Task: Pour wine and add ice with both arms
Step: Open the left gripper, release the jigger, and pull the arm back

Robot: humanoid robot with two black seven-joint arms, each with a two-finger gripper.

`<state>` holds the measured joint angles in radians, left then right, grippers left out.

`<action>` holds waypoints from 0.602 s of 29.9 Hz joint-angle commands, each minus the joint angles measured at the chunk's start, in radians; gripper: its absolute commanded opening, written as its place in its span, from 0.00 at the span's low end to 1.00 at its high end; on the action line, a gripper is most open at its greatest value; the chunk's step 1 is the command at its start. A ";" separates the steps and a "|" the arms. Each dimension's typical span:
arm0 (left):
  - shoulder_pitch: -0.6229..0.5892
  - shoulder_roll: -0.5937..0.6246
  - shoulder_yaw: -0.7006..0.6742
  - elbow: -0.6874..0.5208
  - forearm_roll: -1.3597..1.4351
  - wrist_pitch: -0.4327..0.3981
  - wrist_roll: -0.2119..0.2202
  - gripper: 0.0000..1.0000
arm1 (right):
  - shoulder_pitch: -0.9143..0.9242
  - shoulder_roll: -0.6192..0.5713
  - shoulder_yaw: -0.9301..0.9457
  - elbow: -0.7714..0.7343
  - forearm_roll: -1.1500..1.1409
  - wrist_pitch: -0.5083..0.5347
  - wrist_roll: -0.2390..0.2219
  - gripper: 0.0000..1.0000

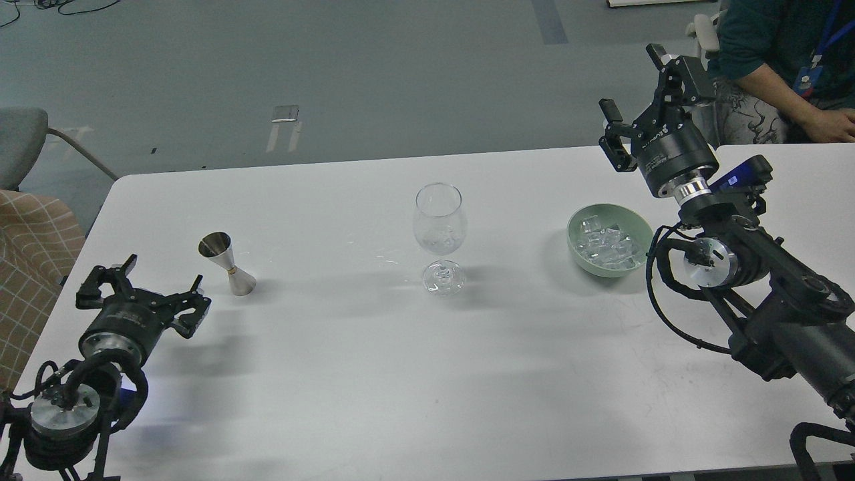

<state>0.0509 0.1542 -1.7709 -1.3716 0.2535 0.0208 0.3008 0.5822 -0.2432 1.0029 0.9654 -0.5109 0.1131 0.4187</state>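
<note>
A clear wine glass [438, 234] stands upright at the middle of the white table [374, 374]. A heap of clear ice cubes [604, 244] lies in a green bowl [580, 252] to its right. A steel jigger [226, 262] stands upright to the left. My left gripper [143, 284] is open and empty, low over the table, to the left of the jigger and apart from it. My right gripper [634, 87] is open and empty, raised behind and above the bowl.
A person [788, 60] sits at the table's far right corner with a hand on their lap. A grey chair [23, 143] and a checked cushion [30, 260] stand off the table's left edge.
</note>
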 commanded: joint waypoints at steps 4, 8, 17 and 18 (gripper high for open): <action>0.033 0.183 -0.005 0.011 0.018 -0.231 -0.017 0.98 | -0.005 -0.067 -0.006 0.068 -0.020 -0.013 -0.046 1.00; 0.018 0.316 -0.018 0.011 0.056 -0.315 -0.037 0.98 | -0.007 -0.165 -0.021 0.108 -0.156 -0.013 -0.049 1.00; -0.158 0.389 -0.009 0.009 0.366 -0.427 -0.129 0.98 | -0.047 -0.396 -0.174 0.286 -0.516 -0.101 -0.046 1.00; -0.176 0.387 -0.007 0.009 0.372 -0.427 -0.129 0.98 | -0.053 -0.407 -0.184 0.299 -0.569 -0.111 -0.046 1.00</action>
<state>-0.0590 0.5422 -1.7823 -1.3608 0.5885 -0.4049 0.1763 0.5500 -0.5975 0.8618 1.2121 -0.9227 0.0406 0.3708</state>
